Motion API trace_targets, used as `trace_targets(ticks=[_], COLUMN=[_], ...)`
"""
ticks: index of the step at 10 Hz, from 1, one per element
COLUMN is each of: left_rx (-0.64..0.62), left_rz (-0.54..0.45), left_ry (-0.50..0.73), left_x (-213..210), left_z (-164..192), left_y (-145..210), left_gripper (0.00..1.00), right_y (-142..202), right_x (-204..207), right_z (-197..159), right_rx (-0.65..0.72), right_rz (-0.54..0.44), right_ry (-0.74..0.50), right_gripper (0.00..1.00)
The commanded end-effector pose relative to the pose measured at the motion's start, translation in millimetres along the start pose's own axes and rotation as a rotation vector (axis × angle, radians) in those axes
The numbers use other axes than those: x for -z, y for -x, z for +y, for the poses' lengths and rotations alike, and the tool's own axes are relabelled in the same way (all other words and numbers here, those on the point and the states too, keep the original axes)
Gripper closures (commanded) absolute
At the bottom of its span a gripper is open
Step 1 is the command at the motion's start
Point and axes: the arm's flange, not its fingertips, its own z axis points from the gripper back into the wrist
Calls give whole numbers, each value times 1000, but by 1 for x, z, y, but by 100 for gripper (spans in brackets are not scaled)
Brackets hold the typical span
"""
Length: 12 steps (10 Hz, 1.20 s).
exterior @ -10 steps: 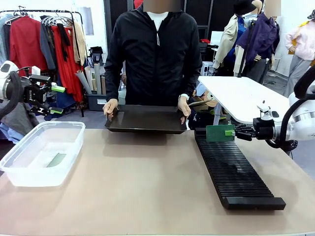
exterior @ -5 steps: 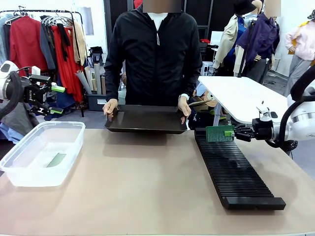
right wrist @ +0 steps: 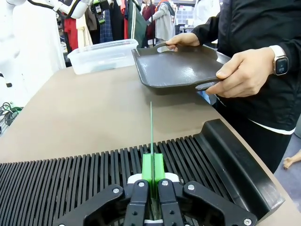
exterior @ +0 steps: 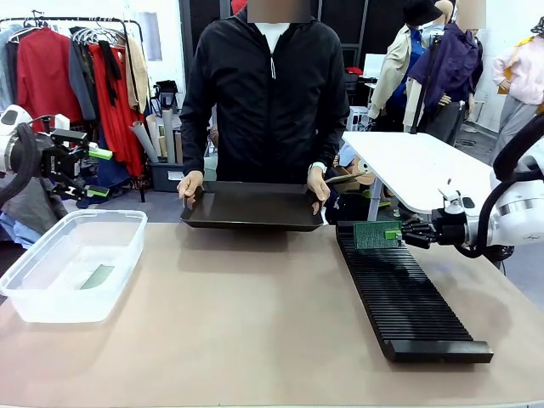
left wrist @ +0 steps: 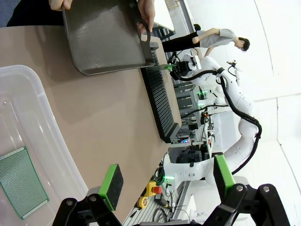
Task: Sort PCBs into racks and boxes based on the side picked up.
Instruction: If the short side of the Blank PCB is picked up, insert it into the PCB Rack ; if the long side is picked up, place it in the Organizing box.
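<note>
We see two white arms (exterior: 520, 211) with black cables (exterior: 487, 217); the left tool (left wrist: 168, 179) and right tool (right wrist: 153, 169) are black with green pads (left wrist: 111, 186). The person's jacket (exterior: 272, 102) is black, zipped.

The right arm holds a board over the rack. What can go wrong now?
The right gripper holds the PCB edge-on over the rack; if it misses a slot, it may strike a rib and slip. The person's hand on the tray is close; a wide swing might hit it.

My gripper (left wrist: 167, 180) stands wide open, holding nothing. A green board (left wrist: 22, 181) lies flat in the clear tub (left wrist: 47, 108). Across the surface (left wrist: 103, 127), a person's hand (left wrist: 146, 12) grips a black tray (left wrist: 106, 35) beside the slotted rack (left wrist: 160, 106).
</note>
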Motion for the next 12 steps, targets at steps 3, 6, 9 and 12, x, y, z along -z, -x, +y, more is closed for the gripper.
trace_targets(ticks=[3,6,9,12], left_rx=[-5,-5,-5,-5], left_rz=[-4,-4,-4,-4], left_ry=[-7,-7,-7,-7], left_x=[-1,-1,-1,-1], left_z=[-2,-2,-2,-2], left_y=[1,1,1,1], left_gripper=[0,0,0,0], right_y=[6,7,8,7], right_x=[-2,-5,-6,-6], right_z=[-10,-11,-15,-17], right_rx=[-31,-40,-54,-63], right_rz=[6,5,20,14], right_ry=[-35,-42,-51,-76], right_gripper=[100,100,100,100])
